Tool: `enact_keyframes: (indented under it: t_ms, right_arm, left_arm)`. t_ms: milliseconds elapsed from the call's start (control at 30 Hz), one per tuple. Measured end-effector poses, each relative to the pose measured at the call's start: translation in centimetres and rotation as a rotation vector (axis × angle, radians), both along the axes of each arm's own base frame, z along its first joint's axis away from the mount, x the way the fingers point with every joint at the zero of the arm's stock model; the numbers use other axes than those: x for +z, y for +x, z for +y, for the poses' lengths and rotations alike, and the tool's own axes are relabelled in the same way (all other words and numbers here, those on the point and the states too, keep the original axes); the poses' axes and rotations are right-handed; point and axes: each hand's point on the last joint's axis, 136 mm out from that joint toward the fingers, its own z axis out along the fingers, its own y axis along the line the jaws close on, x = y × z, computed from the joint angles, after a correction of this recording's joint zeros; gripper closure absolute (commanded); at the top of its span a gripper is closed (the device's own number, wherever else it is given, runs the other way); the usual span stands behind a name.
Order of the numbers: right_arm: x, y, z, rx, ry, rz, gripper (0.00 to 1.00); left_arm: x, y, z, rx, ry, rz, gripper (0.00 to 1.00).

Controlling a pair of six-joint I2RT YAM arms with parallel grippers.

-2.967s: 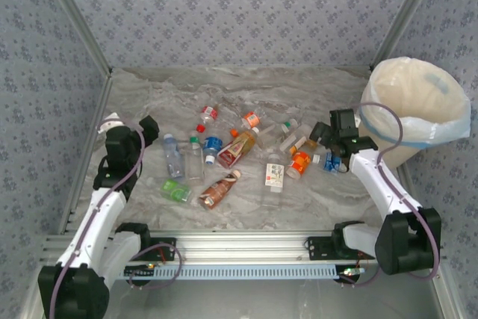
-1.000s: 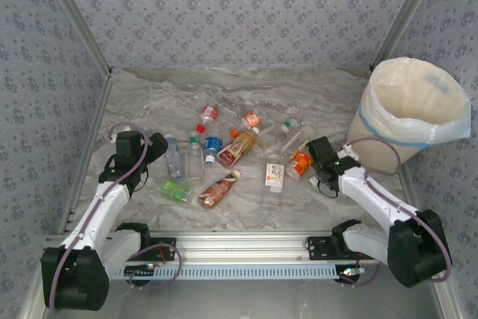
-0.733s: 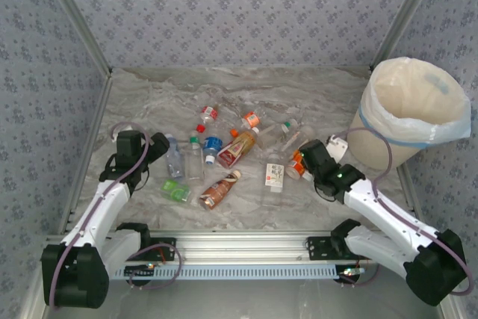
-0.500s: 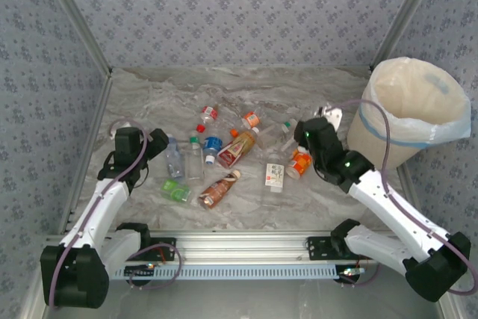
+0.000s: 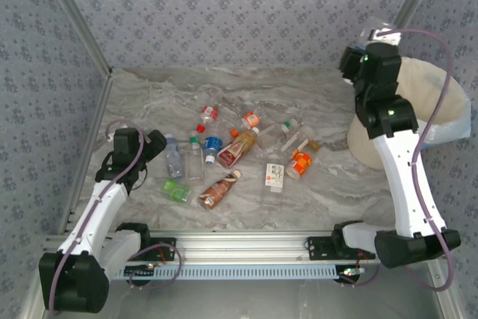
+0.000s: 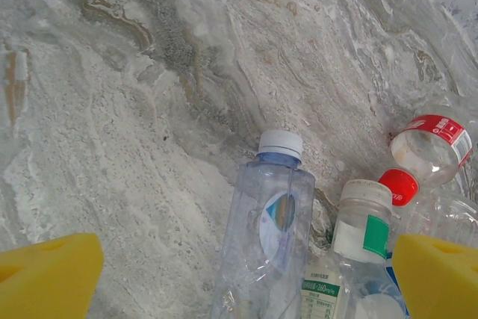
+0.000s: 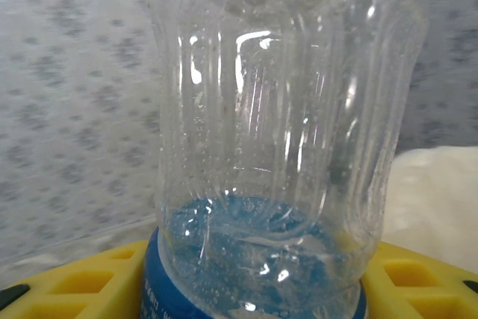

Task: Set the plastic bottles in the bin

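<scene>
Right gripper (image 5: 364, 48) clamped on blue-labelled clear bottle (image 7: 287, 132), held high at far right beside bin (image 5: 452, 102) rim for probable drop; left gripper (image 6: 240, 274) spread wide, low over white-capped bottle (image 6: 261, 237) at near left, seemingly to straddle it.

Left wrist view: the only legible print reads approx. "260mg", in small white type on the white-and-green label of the white-capped bottle (image 6: 357, 244), lower centre-right. Chars ahead of that figure are too blurred to make out. The red-label bottle (image 6: 435, 140), top right in the same view, carries white lettering on its red band, too small and curved to read. The pale-blue bottle (image 6: 269, 237) bears an oval multicolour sticker, wording illegible. Top view: the white-label bottle (image 5: 274, 175) shows red and dark marks, unreadable at this res. Right wrist view: on the blue-banded bottle (image 7: 287, 147), any print can't be made out.
</scene>
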Motion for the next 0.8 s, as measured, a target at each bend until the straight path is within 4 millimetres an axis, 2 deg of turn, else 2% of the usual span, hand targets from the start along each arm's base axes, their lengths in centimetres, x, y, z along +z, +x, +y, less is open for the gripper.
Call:
enact_keyframes:
  t_ms: [67, 200, 300, 400, 533, 667, 800]
  right_arm:
    - [-0.9, 0.1, -3.0, -0.076, -0.008, 0.044, 0.60]
    - [-4.4, 0.0, -9.0, -0.207, 0.013, 0.167, 0.58]
    - [-7.5, 0.1, -12.3, -0.258, 0.058, 0.259, 0.58]
    - [-10.9, 0.6, -14.4, -0.279, 0.111, 0.355, 0.58]
    - [-16.0, 1.6, -15.7, -0.275, 0.184, 0.496, 0.57]
    - [-20.5, 2.2, -14.6, -0.228, 0.243, 0.630, 0.55]
    - [-21.8, 2.9, -12.1, -0.146, 0.284, 0.674, 0.53]
  left_arm:
    - [0.2, -0.3, 0.2, 0.008, 0.005, -0.005, 0.01]
    - [0.5, -0.6, 0.5, 0.026, 0.010, -0.010, 0.00]
    - [0.3, -0.8, 0.6, 0.034, 0.008, -0.001, 0.00]
    - [0.3, -0.8, 0.6, 0.038, 0.005, 0.001, 0.01]
    - [0.2, -0.9, 0.8, 0.050, 0.007, 0.007, 0.01]
    - [-0.2, -1.1, 1.3, 0.072, 0.012, 0.025, 0.01]
    - [-0.2, -1.2, 1.6, 0.085, 0.012, 0.027, 0.00]
